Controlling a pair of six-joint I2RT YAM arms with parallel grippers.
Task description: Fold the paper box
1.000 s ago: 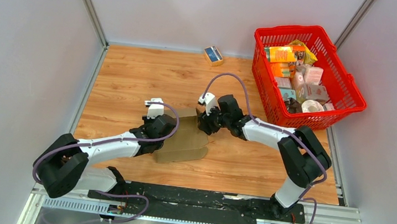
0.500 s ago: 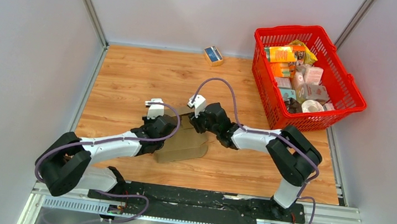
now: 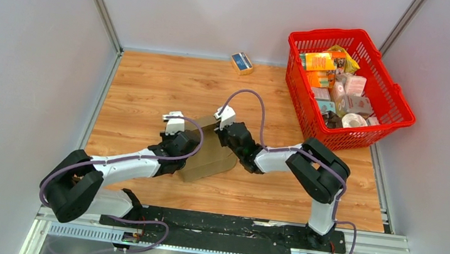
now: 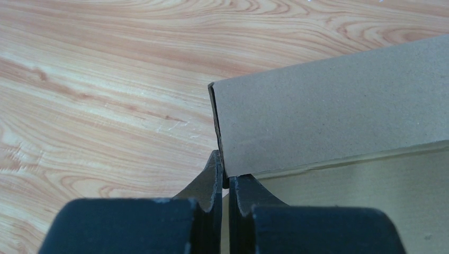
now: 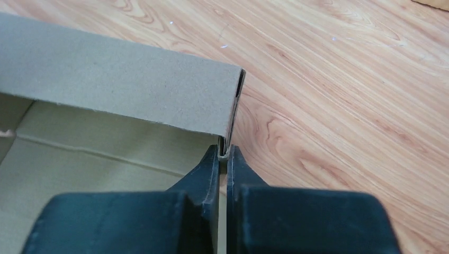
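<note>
The paper box (image 3: 210,154) is plain brown cardboard, lying mid-table between both arms with one side wall folded upright. My left gripper (image 3: 190,143) pinches the left end of that wall; in the left wrist view its jaws (image 4: 225,177) are shut on the wall's edge (image 4: 339,111). My right gripper (image 3: 224,136) has come in from the right. Its jaws (image 5: 224,154) are shut on the other end of the paper box wall (image 5: 116,84), with the box floor (image 5: 95,169) below left.
A red basket (image 3: 401,111) full of printed packages stands at the back right. A small blue-and-tan box (image 3: 242,62) lies at the table's far edge. Grey walls enclose the wooden table (image 3: 151,81) on three sides.
My right arm swung left toward the box and its gripper closed on the wall's right end. The left gripper kept its hold and barely moved.
</note>
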